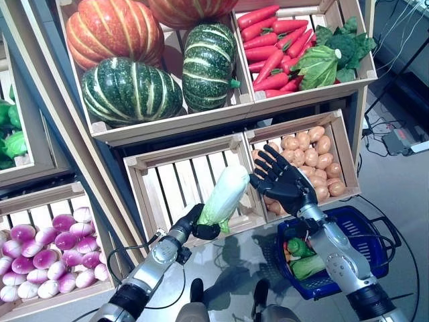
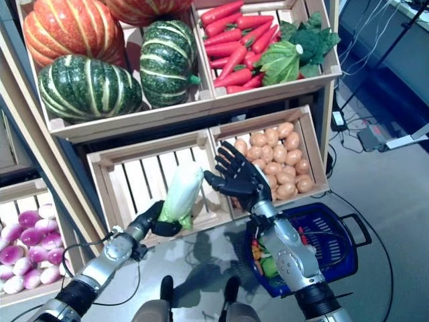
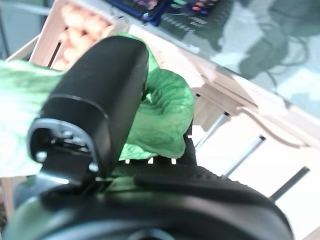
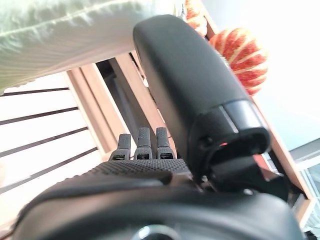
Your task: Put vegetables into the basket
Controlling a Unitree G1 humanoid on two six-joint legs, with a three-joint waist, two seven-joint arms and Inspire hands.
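We held the cabbage [image 1: 225, 194] by its leafy green base in the curled fingers of our left hand [image 1: 199, 225], raised before the empty crate [image 1: 175, 176]. Long, pale and top-heavy, it could tip from that low grip before our right hand [image 1: 281, 180], fingers spread beside it, took hold, and miss the blue basket [image 1: 362, 221].
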